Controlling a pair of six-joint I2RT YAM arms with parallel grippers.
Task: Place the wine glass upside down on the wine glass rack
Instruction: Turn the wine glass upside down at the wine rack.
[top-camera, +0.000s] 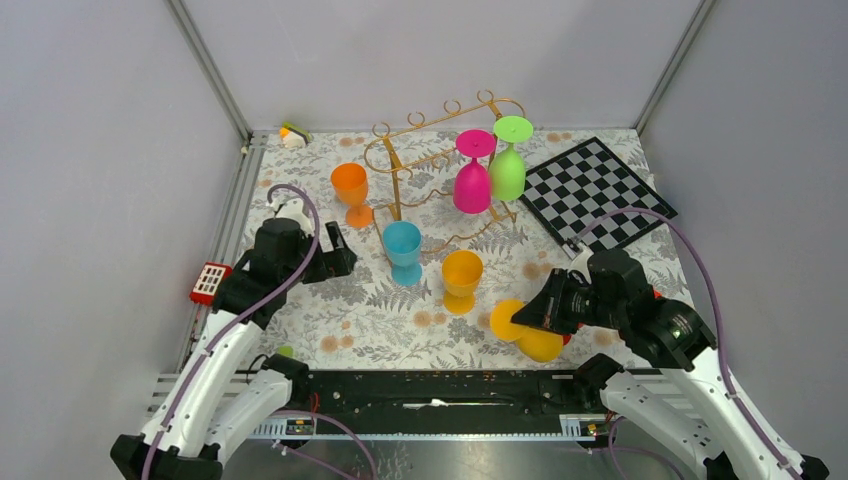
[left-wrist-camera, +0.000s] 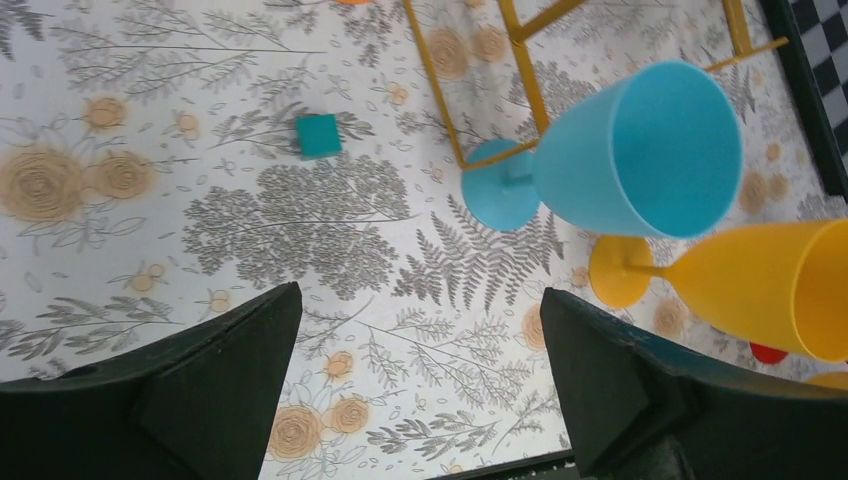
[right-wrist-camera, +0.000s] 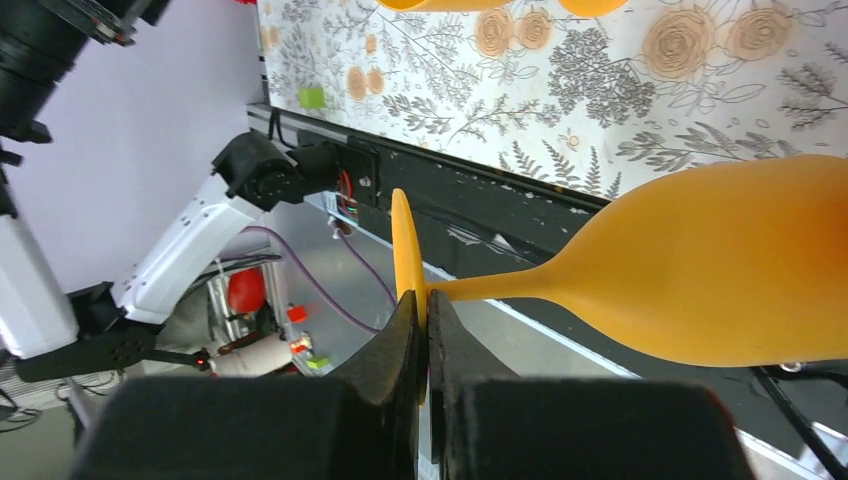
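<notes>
Right pincer (right-wrist-camera: 428, 335) is clenched on the foot rim of the yellow glass (right-wrist-camera: 720, 270). It's holding the glass upside down at the table's (top-camera: 370, 310) near-right edge: foot up, bowl hanging below. The rack (top-camera: 392, 178) is well away at the back, with a pink glass (top-camera: 472, 185) and a green glass (top-camera: 508, 172) upside down on it. Left pincer (left-wrist-camera: 420, 300) is spread wide, grasping nothing.

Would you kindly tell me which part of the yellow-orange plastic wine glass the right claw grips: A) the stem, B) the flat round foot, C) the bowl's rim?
B: in the right wrist view the right claw is shut on the thin disc foot of the yellow-orange plastic wine glass, its stem and bowl free.
</notes>
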